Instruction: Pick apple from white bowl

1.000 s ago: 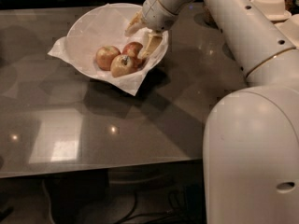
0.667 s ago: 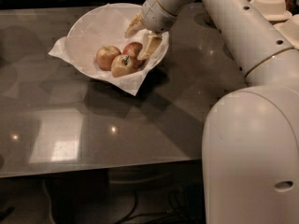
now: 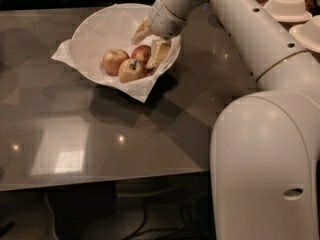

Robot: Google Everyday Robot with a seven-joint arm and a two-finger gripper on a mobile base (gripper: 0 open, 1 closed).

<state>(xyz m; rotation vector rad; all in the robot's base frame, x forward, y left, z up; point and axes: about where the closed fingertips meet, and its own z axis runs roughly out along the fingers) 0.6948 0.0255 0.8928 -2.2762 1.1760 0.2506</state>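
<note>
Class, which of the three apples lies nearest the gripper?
The deep red apple, rearmost of the three, beside the open gripper; the other two lie farther left.

This looks to me like a dining or kitchen area: a glossy grey table (image 3: 100, 134), stacked white dishes (image 3: 286, 6) at its far edge, my gripper (image 3: 148, 45) spread apart inside a paper-lined white bowl (image 3: 95, 29).
</note>
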